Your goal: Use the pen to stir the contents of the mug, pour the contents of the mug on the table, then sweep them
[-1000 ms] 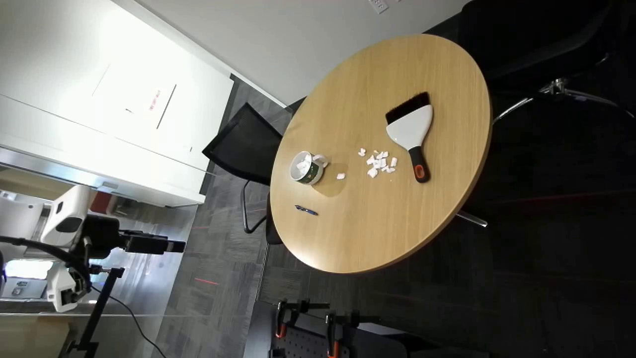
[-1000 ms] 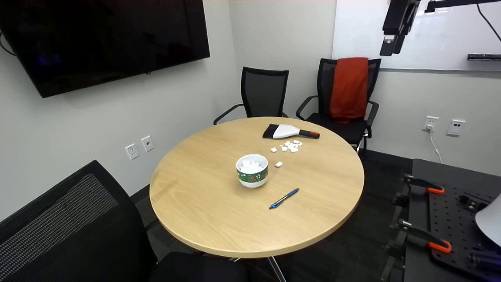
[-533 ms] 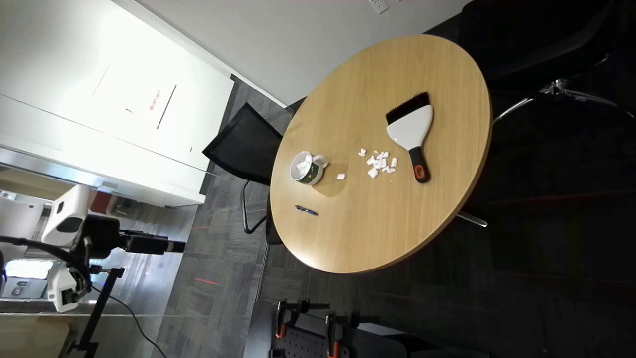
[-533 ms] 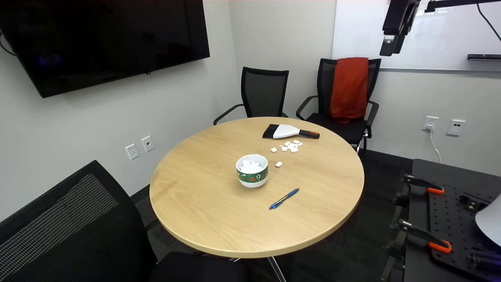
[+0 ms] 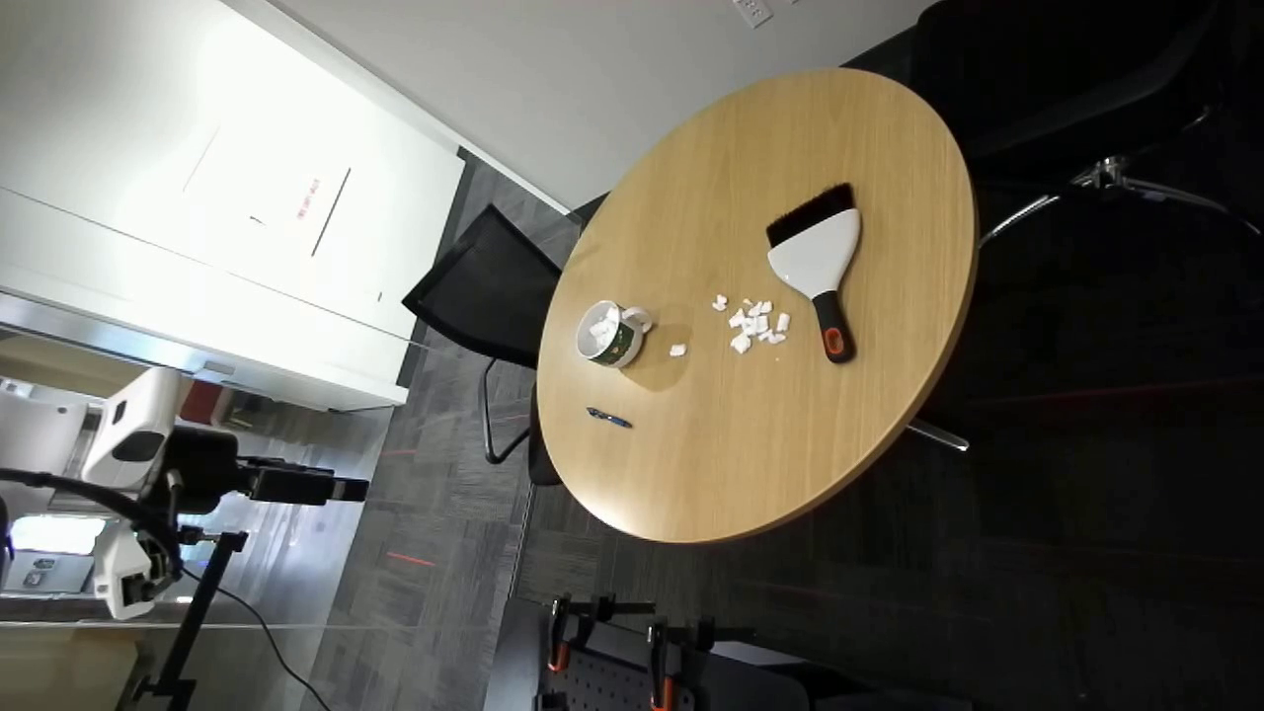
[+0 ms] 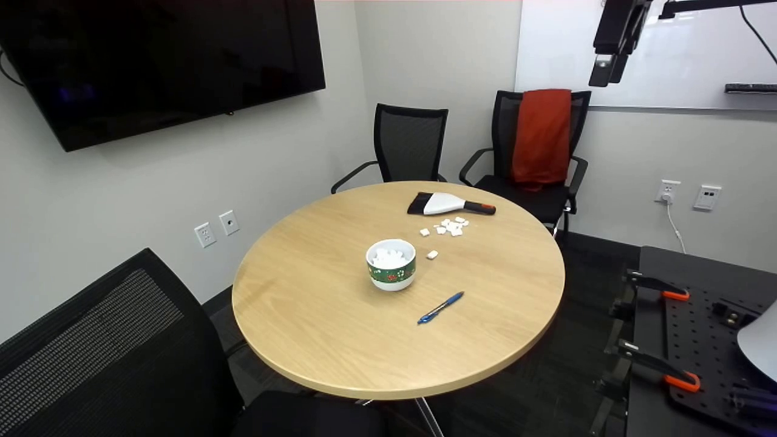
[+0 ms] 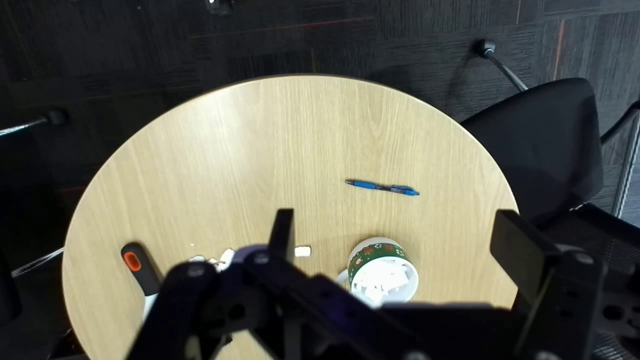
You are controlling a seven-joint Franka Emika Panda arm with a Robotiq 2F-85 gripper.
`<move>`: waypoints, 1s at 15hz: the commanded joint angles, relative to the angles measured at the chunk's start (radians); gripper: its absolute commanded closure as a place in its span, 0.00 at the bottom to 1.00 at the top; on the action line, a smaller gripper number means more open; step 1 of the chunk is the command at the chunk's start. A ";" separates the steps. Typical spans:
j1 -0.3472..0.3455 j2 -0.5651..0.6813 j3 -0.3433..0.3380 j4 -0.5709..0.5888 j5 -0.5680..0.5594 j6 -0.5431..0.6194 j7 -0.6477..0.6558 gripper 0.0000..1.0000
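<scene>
So, up in mid-air hangs the black two-fingered pincer point(image 7: 395, 232), and it's spread wide: fingers point(image 7: 521, 252) far apart, plain air between them! In both exterior views it is well apart from everything on the large round surface point(image 6: 303, 303) of light honey-coloured wood.

Now peer down between those fingers in the wrist view, and below them stands the round, glossy white mug point(image 7: 377, 251), wrapped in a green band with a red-and-white pattern. It's upright, handle turned toward the scattered bits, and its contents point(image 6: 388, 259), a heap of small chunky white pieces, sit inside, below the rim.

Out on the wood, loose white bits point(image 6: 452, 227) lie in a cluster, and look, one stray white piece point(image 6: 432, 255) sits between cluster and mug, touching neither! Just beside that cluster is the hand brush point(image 5: 818, 252): white fan-shaped head, black bristles, black handle with an orange patch; in the wrist view the pincer blocks part of it.

And there's the slim blue pen point(image 7: 382, 188), lying flat on the wood, near the mug but apart from it. Off beyond the surface, a rust-red cloth point(image 6: 541, 136) drapes over the back of a black chair point(image 6: 528, 199).
</scene>
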 commanded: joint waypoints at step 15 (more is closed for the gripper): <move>-0.087 0.147 0.106 -0.117 0.005 0.306 0.356 0.00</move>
